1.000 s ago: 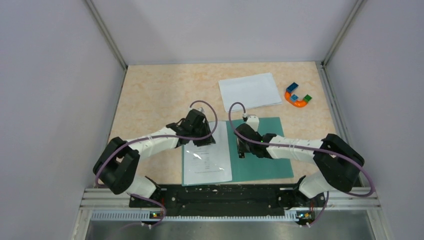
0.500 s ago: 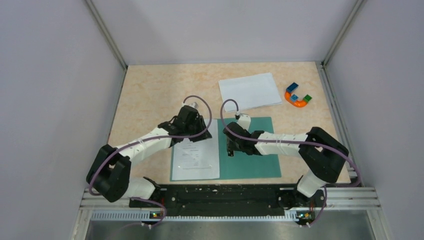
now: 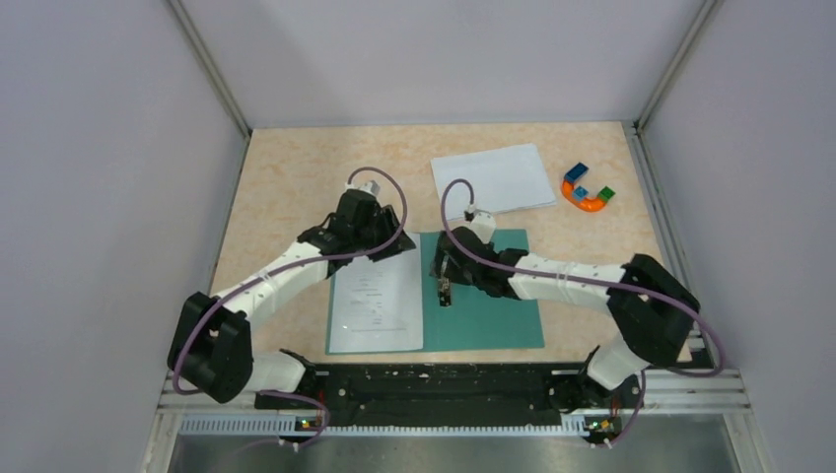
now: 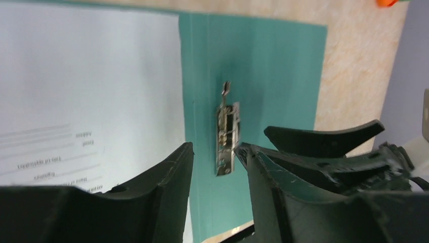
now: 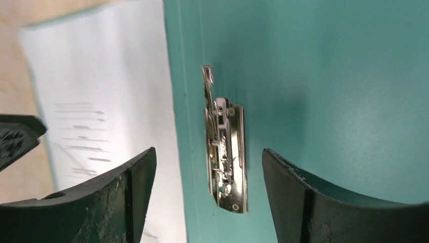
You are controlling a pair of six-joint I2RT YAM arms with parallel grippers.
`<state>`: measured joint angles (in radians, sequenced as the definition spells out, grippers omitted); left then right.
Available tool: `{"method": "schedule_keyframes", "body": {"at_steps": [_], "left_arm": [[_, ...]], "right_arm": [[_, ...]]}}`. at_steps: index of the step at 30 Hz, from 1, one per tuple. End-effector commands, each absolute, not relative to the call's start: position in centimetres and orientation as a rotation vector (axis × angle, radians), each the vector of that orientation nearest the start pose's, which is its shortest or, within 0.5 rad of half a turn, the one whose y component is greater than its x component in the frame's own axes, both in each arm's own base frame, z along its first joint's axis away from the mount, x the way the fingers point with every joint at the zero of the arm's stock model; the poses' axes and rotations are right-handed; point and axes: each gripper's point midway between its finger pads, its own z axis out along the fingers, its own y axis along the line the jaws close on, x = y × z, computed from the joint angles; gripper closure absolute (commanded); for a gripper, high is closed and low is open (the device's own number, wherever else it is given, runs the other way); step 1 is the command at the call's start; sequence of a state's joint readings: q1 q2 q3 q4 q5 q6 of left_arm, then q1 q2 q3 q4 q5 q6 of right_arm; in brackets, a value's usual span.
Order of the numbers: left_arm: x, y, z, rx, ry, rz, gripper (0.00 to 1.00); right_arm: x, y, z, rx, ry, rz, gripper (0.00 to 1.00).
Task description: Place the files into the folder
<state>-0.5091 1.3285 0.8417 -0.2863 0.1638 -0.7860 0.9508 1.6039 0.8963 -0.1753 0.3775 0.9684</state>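
Observation:
The teal folder (image 3: 493,305) lies open and flat near the front of the table. A printed file (image 3: 377,304) rests on its left half. A blank white file (image 3: 491,179) lies apart on the table behind the folder. The metal clip (image 5: 226,152) sits on the folder by the spine, next to the printed file (image 5: 101,101). My right gripper (image 5: 208,162) is open, its fingers either side of the clip and holding nothing. My left gripper (image 4: 215,157) is open over the spine near the clip (image 4: 226,134), at the printed file's (image 4: 86,76) top right corner. From above, the left gripper (image 3: 386,250) and the right gripper (image 3: 444,289) are close together.
A small multicoloured horseshoe toy (image 3: 588,190) lies at the back right, beside the blank sheet. Grey walls close in the left, right and back sides. A black rail (image 3: 434,382) with the arm bases runs along the front edge, just below the folder.
The folder and the printed sheet have slid left, and both arms went with them. My right gripper has opened wide round the clip. My left gripper has opened a little more.

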Motion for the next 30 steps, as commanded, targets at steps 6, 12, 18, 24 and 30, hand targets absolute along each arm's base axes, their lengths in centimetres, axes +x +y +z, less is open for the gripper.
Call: {"method": "schedule_keyframes", "body": {"at_steps": [6,12,18,24,30], "left_arm": [[42.6,-22.5,22.4,-0.22,2.062,-0.779,0.42],[52.8,-23.7,23.4,-0.102,1.978,-0.845,0.37],[60.5,-25.1,20.4,-0.039,1.926,-0.861,0.35],[65.3,-26.4,17.5,-0.101,1.81,-0.93,0.33],[68.6,-27.1,15.3,-0.22,1.714,-0.987,0.32]], "right_arm": [[34.3,19.3,15.7,0.532,2.064,0.634,0.15],[38.6,12.7,15.9,0.714,1.946,0.634,0.12],[41.9,11.2,13.7,0.819,1.898,0.688,0.12],[42.0,11.3,9.7,0.944,1.888,0.73,0.09],[43.4,11.4,7.3,0.969,1.915,0.689,0.08]]}}
